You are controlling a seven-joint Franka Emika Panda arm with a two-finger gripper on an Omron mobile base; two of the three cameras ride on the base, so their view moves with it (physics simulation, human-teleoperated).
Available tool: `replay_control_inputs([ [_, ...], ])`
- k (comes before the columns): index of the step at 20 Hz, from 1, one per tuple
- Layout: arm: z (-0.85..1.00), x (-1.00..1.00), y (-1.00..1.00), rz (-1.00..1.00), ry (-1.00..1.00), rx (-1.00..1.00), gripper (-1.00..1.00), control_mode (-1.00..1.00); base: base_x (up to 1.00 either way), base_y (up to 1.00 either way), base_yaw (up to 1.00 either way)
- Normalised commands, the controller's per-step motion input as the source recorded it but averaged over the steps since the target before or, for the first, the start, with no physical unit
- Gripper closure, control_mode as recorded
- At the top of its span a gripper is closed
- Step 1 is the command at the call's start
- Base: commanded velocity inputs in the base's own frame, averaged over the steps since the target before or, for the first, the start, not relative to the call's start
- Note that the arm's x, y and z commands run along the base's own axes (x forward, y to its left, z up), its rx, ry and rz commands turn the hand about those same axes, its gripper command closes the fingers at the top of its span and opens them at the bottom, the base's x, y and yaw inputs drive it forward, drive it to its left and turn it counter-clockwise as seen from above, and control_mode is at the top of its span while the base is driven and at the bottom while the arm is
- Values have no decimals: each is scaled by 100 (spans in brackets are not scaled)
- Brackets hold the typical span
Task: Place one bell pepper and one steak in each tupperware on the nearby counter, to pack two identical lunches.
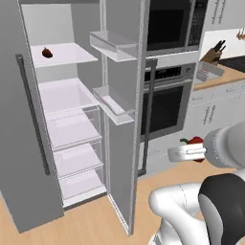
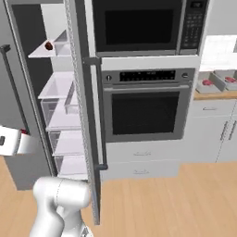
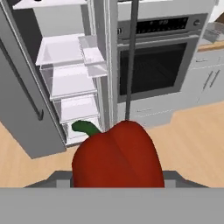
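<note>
My gripper (image 1: pixel 193 147) is shut on a bright red bell pepper (image 3: pixel 116 155) with a green stem, held in the air in front of the oven. The pepper (image 1: pixel 194 141) sits between the fingertips in the hand view. A second, darker bell pepper (image 1: pixel 47 52) lies on the top shelf of the open fridge (image 2: pixel 48 45). Two grey tupperware trays (image 2: pixel 202 88) (image 2: pixel 226 73) stand on the tan counter (image 2: pixel 215 96) at the far right. Each holds a pinkish-red steak (image 2: pixel 208 83) (image 2: pixel 230 79).
The open fridge door (image 1: pixel 122 119) with its shelf bins stands between the fridge and the wall oven (image 2: pixel 146 109). A microwave (image 2: pixel 139 25) sits above the oven. A knife block (image 1: pixel 214 51) stands on the counter. Wooden floor lies below.
</note>
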Motion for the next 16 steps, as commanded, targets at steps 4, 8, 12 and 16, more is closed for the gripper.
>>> replay_control_inputs([
  [4,0,0,0,0,0,0,100,100,0,-87,-49],
  [8,0,0,0,0,0,0,100,100,44,-96,-39],
  [12,0,0,0,0,0,0,100,100,83,-98,-28],
  [16,0,0,0,0,0,0,100,100,100,-77,-5],
])
